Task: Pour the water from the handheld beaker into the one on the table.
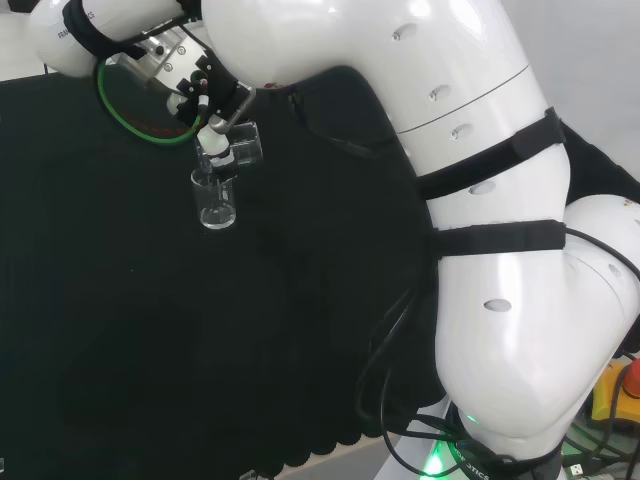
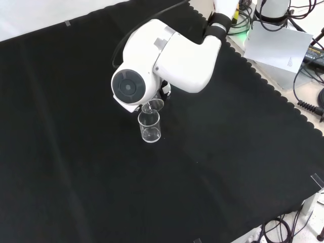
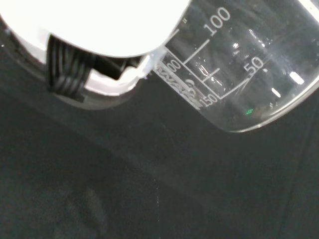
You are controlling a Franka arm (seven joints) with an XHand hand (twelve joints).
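Note:
A clear graduated beaker (image 1: 243,145) is tilted in the hand (image 1: 200,95), whose fingers curl round it. Its lip hangs just above a second clear beaker (image 1: 215,200) that stands upright on the black cloth. In the front view the standing beaker (image 2: 150,126) is near the cloth's middle. The held beaker (image 2: 153,106) sits right behind it, partly hidden by the arm's big white link (image 2: 167,61). Close up in the wrist view, the held beaker (image 3: 244,69) lies tipped beside a white part of the hand (image 3: 99,30). I cannot tell how much water either beaker holds.
A green cable loop (image 1: 135,122) hangs by the wrist. The arm's white links (image 1: 480,200) stand at the head view's right. A sheet of paper (image 2: 278,45) and cables (image 2: 309,101) lie past the cloth's scalloped edge (image 2: 263,81).

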